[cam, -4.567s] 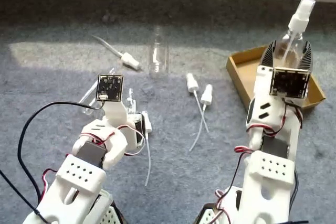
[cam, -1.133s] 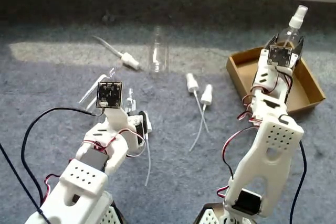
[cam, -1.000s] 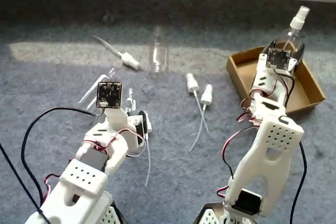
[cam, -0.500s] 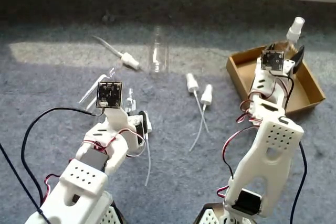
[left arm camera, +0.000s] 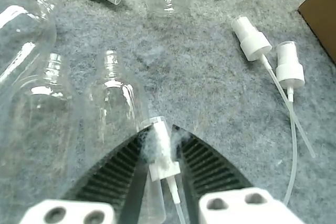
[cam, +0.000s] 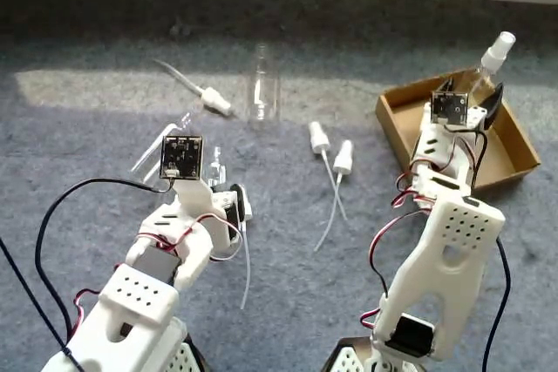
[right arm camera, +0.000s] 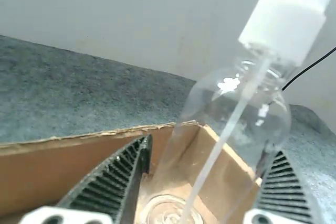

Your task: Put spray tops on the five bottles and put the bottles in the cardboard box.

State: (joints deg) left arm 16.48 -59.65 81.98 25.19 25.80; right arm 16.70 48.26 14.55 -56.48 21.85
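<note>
My left gripper [left arm camera: 160,141] is shut and empty above a white spray top [left arm camera: 161,150], whose thin tube trails back under the jaws. Just ahead of it lie three clear open-necked bottles [left arm camera: 113,103], [left arm camera: 42,108], [left arm camera: 23,30] on the carpet. My right gripper [right arm camera: 202,182] is open over the cardboard box [cam: 394,119], its jaws wide on either side of a clear bottle with a spray top [right arm camera: 236,108]. That bottle [cam: 493,57] stands tilted in the box's far corner.
A topless bottle [cam: 261,89] lies on its side at the back, with one loose spray top [cam: 214,100] beside it. Two more spray tops [cam: 320,137], [cam: 343,156] lie on the grey carpet between the arms. The box's near half [cam: 510,158] is bare.
The right gripper has opened and let go of the bottle in the box, which now leans toward the far corner. The left arm has not moved.
</note>
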